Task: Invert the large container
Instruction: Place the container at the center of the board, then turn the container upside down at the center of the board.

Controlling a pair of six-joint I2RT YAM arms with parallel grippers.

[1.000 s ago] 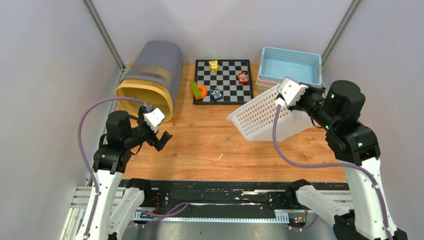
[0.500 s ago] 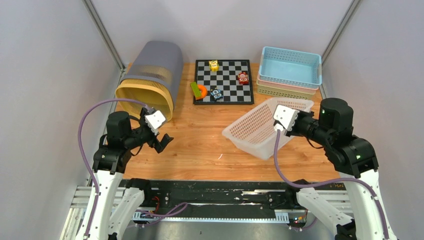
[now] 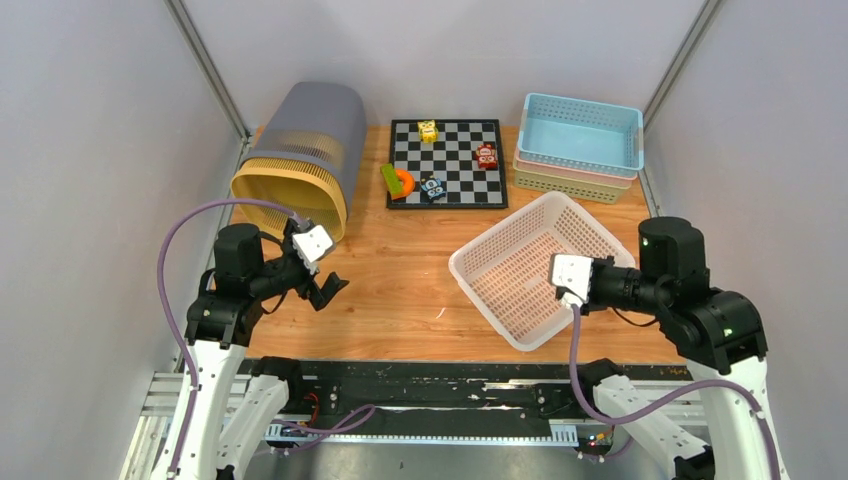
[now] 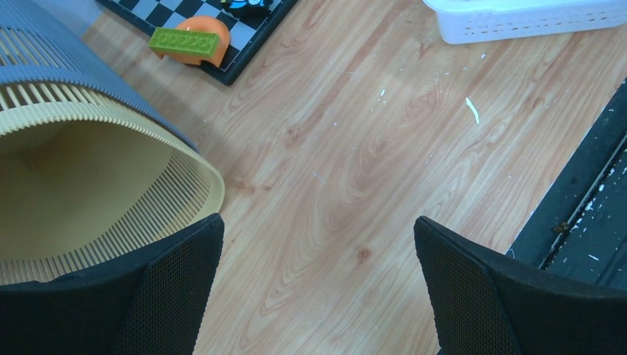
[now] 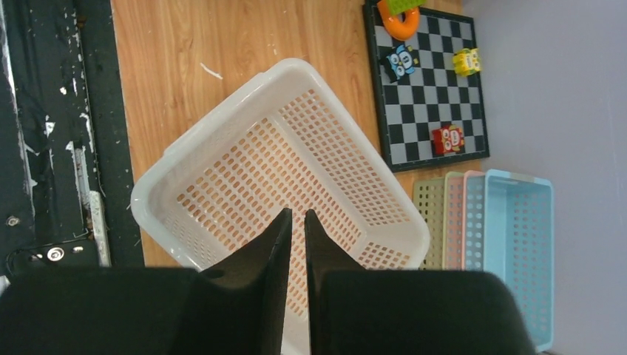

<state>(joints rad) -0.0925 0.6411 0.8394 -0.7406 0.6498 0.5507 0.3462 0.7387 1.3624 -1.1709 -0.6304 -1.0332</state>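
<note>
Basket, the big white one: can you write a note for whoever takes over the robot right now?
Left end effector: open, empty, above the table near the bin.
Right end effector: barely open, empty, above the basket.
Basket: on the table's right side, mouth up, empty.
Done: a second ago the basket was in the air, tipped over; now it is down.
Left: probably just pull the right arm back. The pictures do not show how the basket started, so check this is the way up that was wanted.

Bin (image 3: 300,150) lies left, chessboard (image 3: 460,172) behind centre, large basket (image 3: 510,265) right, stacked baskets (image 3: 580,135) behind it.
</note>
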